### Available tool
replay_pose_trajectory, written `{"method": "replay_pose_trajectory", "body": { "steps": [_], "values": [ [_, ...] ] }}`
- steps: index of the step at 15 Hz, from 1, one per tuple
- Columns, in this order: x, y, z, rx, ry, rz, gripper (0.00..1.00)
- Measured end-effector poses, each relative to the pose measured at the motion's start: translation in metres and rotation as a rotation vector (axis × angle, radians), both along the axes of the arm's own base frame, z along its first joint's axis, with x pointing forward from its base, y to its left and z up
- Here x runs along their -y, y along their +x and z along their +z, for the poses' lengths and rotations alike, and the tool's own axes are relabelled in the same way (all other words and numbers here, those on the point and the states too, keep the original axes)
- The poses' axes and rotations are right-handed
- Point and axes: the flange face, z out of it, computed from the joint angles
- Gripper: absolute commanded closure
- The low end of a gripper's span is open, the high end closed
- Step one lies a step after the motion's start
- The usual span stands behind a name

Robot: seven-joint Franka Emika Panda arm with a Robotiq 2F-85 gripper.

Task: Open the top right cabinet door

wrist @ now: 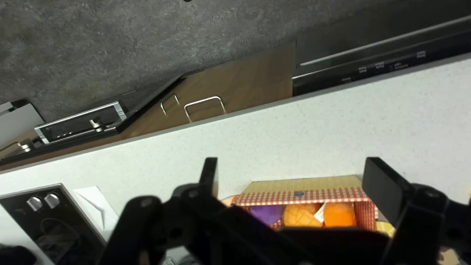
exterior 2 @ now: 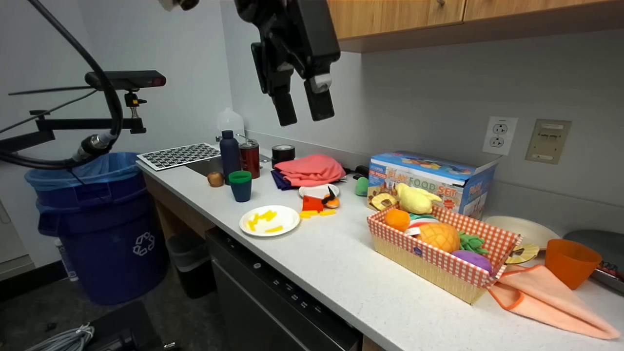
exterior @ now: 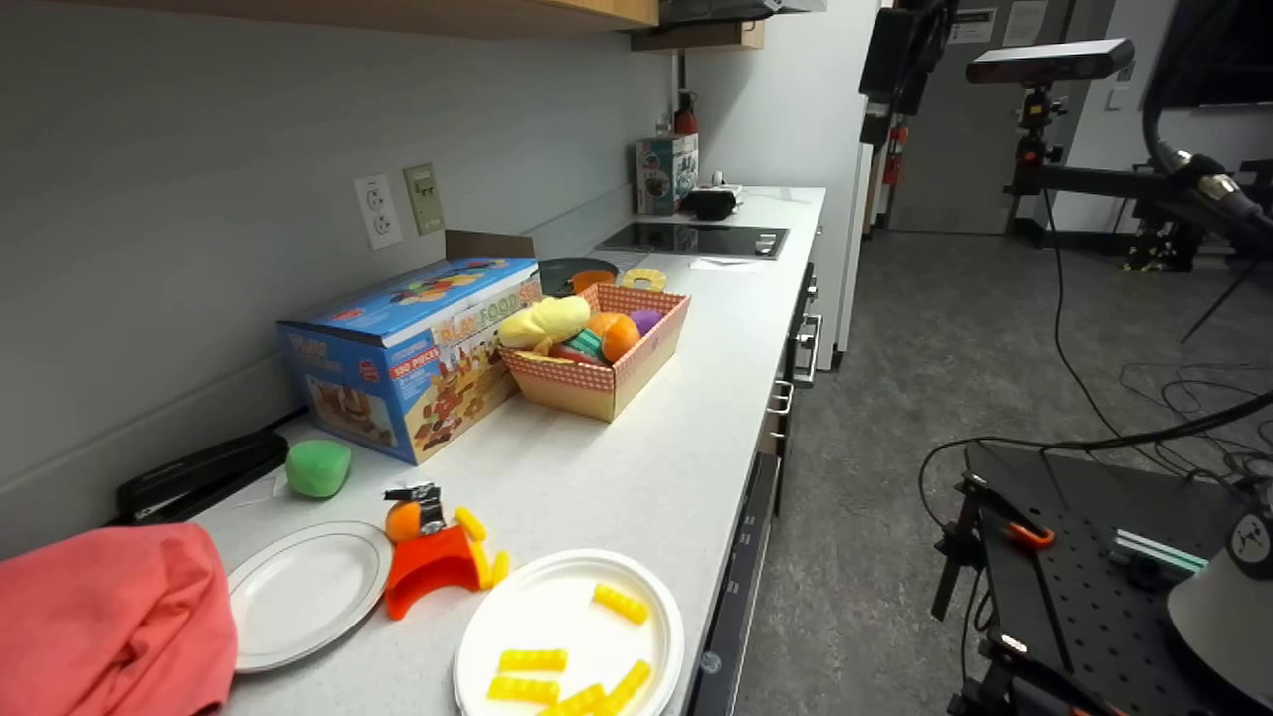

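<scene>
Claw (exterior 2: 303, 113) hangs wide and empty; the approach seems the step, and next likely calls for rising to the cabinet door (exterior 2: 502, 7).

In an exterior view, the gripper (exterior 2: 304, 112) is mostly black, the cabinet doors (exterior 2: 390, 19) tan with wood grain, the counter (exterior 2: 331, 263) white with faint speckles. Near right, a basket (exterior 2: 419, 267) has red-and-white check above straw yellow; beside it, a peach cloth (exterior 2: 546, 297) edged in orange. Farther left: coral cloth (exterior 2: 312, 169), navy bottle (exterior 2: 230, 156), deep blue bin (exterior 2: 97, 263) with a white recycling symbol (exterior 2: 144, 243).
</scene>
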Motion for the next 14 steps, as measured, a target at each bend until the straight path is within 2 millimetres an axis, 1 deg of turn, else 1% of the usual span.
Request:
{"method": "replay_pose_trajectory", "body": {
  "steps": [6,8,14],
  "values": [
    [-0.001,0.016,0.001,0.226,-0.003,-0.141,0.0],
    [-0.002,0.017,-0.002,0.233,-0.004,-0.153,0.0],
    [-0.002,0.017,-0.002,0.232,-0.003,-0.153,0.0]
  ]
}}
